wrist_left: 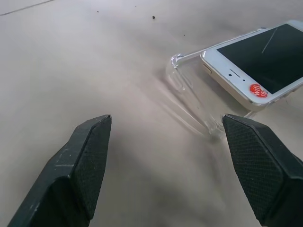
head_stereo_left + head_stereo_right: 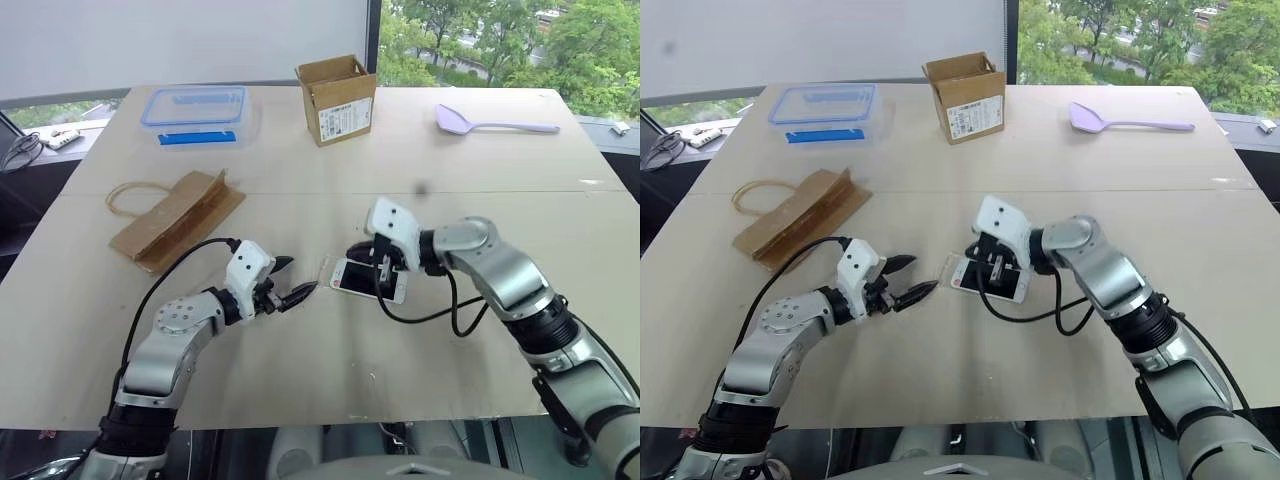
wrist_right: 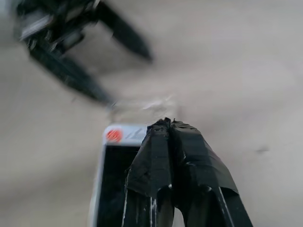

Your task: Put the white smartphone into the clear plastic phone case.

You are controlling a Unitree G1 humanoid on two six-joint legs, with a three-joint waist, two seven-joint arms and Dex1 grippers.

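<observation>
The white smartphone [image 2: 352, 277] lies screen up on the table, a red sticker on its near white end. That end rests over the clear plastic phone case [image 1: 191, 101], whose glinting corner and rim stick out past the phone toward my left gripper. My left gripper [image 2: 304, 274] is open, low over the table just short of the case, with nothing between its fingers [image 1: 90, 156]. My right gripper [image 3: 165, 124] is shut, its fingertips down over the phone's screen, reaching in from the right.
At the back stand a clear food box [image 2: 195, 108] with a blue lid, an open cardboard box [image 2: 337, 98] and a lilac spoon [image 2: 490, 123]. A flattened brown paper bag [image 2: 175, 218] lies to the left. A black cable [image 2: 440, 312] loops below the phone.
</observation>
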